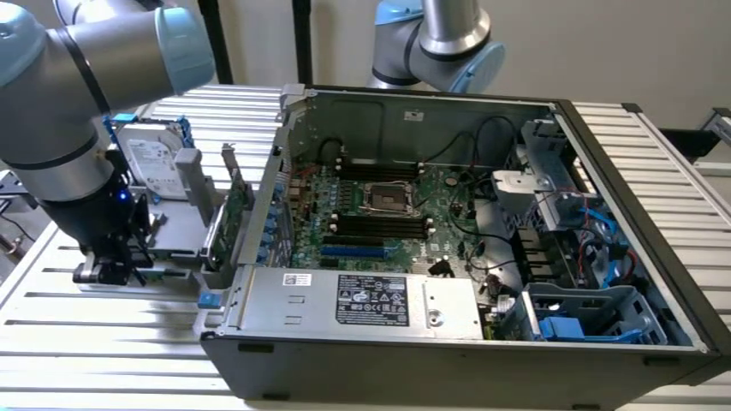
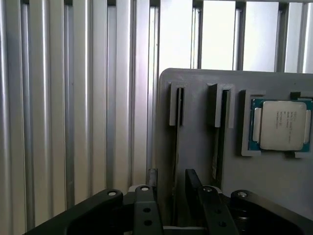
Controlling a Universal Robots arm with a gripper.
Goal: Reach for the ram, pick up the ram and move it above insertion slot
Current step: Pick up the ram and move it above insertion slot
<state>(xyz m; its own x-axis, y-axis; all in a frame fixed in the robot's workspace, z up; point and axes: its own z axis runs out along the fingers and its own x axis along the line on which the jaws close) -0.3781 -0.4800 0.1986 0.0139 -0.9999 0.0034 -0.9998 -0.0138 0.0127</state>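
The ram (image 2: 176,142) stands on edge in a narrow slot of a grey holder (image 2: 195,93), so I see it as a thin dark strip. My gripper (image 2: 171,181) is open, one black finger on each side of that strip, with gaps showing between the fingers and the ram. In the exterior view the gripper (image 1: 109,272) hangs low over the holder, on that view's left, outside the open computer case (image 1: 457,342). The black memory slots (image 1: 383,227) lie on the motherboard inside the case, beside the processor socket.
A second stick sits in the neighbouring holder slot (image 2: 220,122), and a processor chip (image 2: 279,125) lies in a pocket beside it. A silver hard drive in a blue frame (image 1: 149,158) and an upright green card (image 1: 236,214) stand near the arm. Another arm (image 1: 440,43) stands behind the case.
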